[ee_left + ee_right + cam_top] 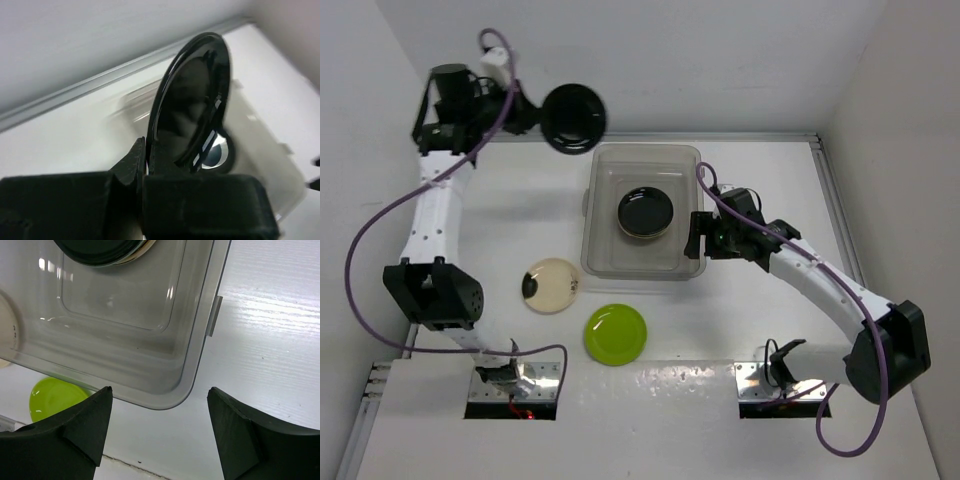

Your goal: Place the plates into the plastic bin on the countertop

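**Q:** Which plate is being handled, and how is it held?

**A:** The left gripper (542, 115) is clamped on the rim of a glossy black plate (573, 118), so the plate is held out roughly level rather than standing on edge. Seen from above, it hangs in the air at about 11 o'clock from the plastic bin (595, 255), just beyond the bin's far left corner. Gripping the rim probably lets the arm tip the plate and release it over the opening.

**Q:** What is in the bin?

**A:** A second black plate (645, 213) lies flat near the middle of the floor. A thin amber edge shows under it, but it is too small to tell whether that is another plate. The rest of the clear floor shows nothing.

**Q:** And the other arm?

**A:** The right gripper (159, 392) hovers at about 3 o'clock from the bin, beside its right wall. Its jaws are spread wide and hold nothing. The right wrist view looks down on the bin's rounded near corner between the two fingers. It seems to be waiting there, perhaps to steady the bin, though I cannot tell if it touches the bin.

**Q:** What remains outside?

**A:** Two plates lie flat on the white countertop (770, 190). A cream plate (552, 285) with a dark mark sits at 8 o'clock, just beside the bin's near left corner. A lime green plate (616, 333) sits at 6 o'clock, nearer the arm bases. The job looks partway done.
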Controlling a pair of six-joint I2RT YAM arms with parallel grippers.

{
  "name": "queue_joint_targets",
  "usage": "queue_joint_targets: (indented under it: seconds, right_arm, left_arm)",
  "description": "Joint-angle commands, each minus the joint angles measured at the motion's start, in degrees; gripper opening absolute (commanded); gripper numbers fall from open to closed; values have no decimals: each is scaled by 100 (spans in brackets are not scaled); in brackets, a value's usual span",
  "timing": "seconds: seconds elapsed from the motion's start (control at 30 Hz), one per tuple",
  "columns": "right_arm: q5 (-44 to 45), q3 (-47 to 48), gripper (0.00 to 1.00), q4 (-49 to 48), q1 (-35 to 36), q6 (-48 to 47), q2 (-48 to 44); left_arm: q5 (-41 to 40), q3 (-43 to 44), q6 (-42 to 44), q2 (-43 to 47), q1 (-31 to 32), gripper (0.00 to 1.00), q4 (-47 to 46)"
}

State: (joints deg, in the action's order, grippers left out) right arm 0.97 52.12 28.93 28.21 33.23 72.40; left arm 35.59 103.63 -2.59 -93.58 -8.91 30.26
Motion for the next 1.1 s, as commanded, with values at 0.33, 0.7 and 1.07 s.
queue_joint_targets:
  seconds: [0.33, 0.7, 1.07]
  right_arm:
    - [17, -113, 76, -36, -79, -80, -349]
    - [-262, -352, 79, -107, 44, -177, -490]
    - [-116, -641, 69, -537, 2346, -274, -184]
  left_arm:
    - [-96, 579, -655, -2287, 2243, 0, -82]
    - [-387, 377, -331, -2824, 2640, 51, 252]
    - [-1458, 484, 644, -1157, 1850, 83, 1483]
